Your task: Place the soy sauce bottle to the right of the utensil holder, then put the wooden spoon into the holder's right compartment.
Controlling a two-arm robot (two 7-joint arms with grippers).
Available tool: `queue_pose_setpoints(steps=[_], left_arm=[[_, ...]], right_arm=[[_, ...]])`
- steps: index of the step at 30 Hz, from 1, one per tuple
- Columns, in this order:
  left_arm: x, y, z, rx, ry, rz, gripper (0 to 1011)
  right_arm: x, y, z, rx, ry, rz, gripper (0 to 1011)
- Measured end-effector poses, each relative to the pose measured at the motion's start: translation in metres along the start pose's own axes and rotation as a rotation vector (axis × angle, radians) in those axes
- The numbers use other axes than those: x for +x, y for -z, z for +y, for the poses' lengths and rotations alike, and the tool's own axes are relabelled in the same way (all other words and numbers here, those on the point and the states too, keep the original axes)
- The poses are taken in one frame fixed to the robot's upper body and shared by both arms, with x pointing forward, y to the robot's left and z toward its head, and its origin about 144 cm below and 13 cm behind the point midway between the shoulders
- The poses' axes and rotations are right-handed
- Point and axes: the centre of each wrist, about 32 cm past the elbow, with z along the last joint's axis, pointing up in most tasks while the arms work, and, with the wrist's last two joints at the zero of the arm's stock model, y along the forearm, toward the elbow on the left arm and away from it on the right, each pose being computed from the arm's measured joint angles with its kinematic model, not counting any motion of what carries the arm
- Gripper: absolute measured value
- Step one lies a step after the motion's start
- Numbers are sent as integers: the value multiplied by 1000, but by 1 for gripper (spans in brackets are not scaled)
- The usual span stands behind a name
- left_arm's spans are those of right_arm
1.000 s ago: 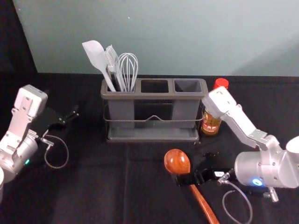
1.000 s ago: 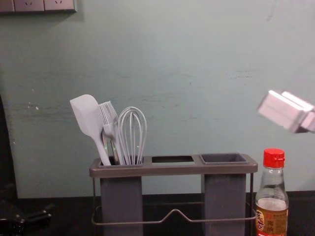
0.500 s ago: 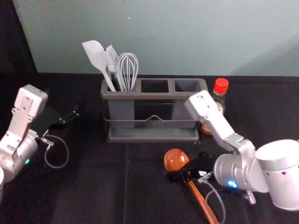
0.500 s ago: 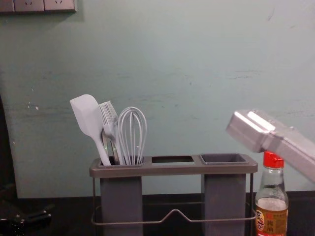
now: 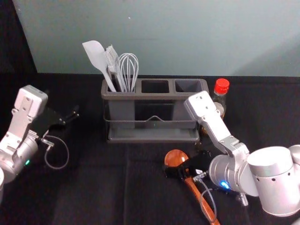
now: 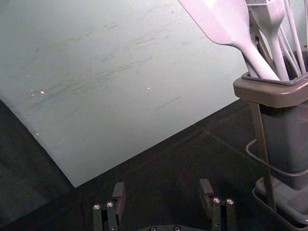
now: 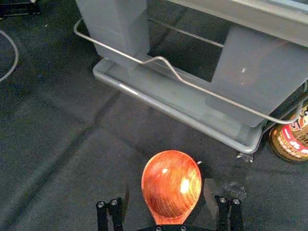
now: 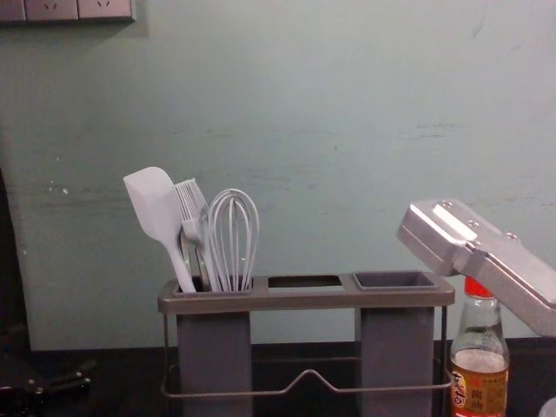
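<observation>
In the head view, the wooden spoon (image 5: 175, 157) is seen lying on the black-covered table (image 5: 93, 187), in front of the utensil holder (image 5: 152, 96), its handle slanted toward the near side and to the right. The right hand (image 5: 183, 164) is placed low over it, close to the neck. In the right wrist view, the inside of the spoon's bowl can be seen facing up, framed by the parted fingers of the right hand (image 7: 166, 190); it is not clenched.

The soy sauce bottle (image 5: 221, 86) is stood upright just beside the holder, on its right. From the head its red cap is shown in full while the body is partly covered by the right arm (image 5: 211, 117); from the chest the cap is partly hidden by that arm, but the label and the level of the sauce are revealed.

A spatula (image 5: 95, 55), a brush (image 5: 112, 58) and a whisk (image 5: 128, 68) are held in the left compartment. The holder's right compartment (image 5: 188, 86) is seen with its mouth uncovered.

The left hand (image 5: 71, 117) is parked to the left of the holder; by its wrist view, it is released, with fingers wide apart. Wall sockets (image 8: 52, 9) are shown high in the chest view.
</observation>
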Motion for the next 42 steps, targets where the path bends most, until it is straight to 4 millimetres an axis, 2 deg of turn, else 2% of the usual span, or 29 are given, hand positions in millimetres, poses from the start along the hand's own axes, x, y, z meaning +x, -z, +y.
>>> queue_pose_setpoints(steps=[20, 42], left_arm=[[0, 0, 0, 0, 0, 0, 1005], [0, 0, 0, 0, 0, 0, 1005]], right_arm=[[13, -5, 18, -12, -10, 22, 1002], [9, -6, 27, -34, -14, 7, 1003]])
